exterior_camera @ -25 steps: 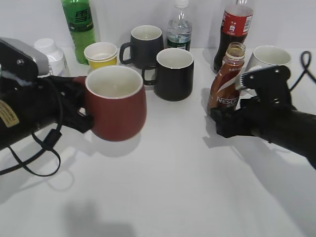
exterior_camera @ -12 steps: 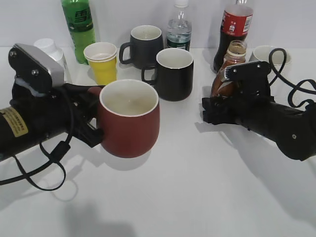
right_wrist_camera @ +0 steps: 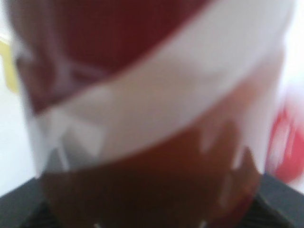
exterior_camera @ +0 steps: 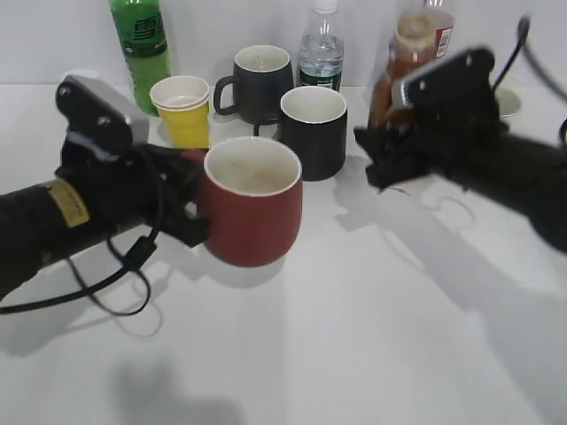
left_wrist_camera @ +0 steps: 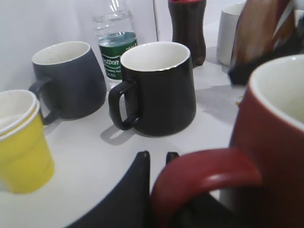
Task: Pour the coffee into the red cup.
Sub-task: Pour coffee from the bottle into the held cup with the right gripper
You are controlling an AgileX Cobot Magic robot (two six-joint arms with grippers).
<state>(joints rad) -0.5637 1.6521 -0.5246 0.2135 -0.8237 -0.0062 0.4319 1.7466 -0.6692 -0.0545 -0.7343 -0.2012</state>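
The red cup (exterior_camera: 252, 208) is a dark red, round-bellied mug with a cream inside. It hangs just above the table at centre left. My left gripper (exterior_camera: 190, 208) is shut on its loop handle (left_wrist_camera: 204, 178). The coffee bottle (exterior_camera: 403, 62) is brown with a white swirl and shows blurred at upper right, lifted off the table. My right gripper (exterior_camera: 385, 155) is shut on its lower body. In the right wrist view the coffee bottle (right_wrist_camera: 152, 95) fills the frame between the fingers.
Two black mugs (exterior_camera: 312, 131) (exterior_camera: 259, 81) and stacked yellow cups (exterior_camera: 183, 111) stand behind the red cup. A green bottle (exterior_camera: 142, 49), a water bottle (exterior_camera: 321, 49) and a red-labelled cola bottle (exterior_camera: 434, 27) line the back. A white mug (left_wrist_camera: 230, 31) stands at the far right.
My left gripper has carried the red cup to the right, towards the middle. My right gripper has lifted the coffee bottle off the table and upwards.
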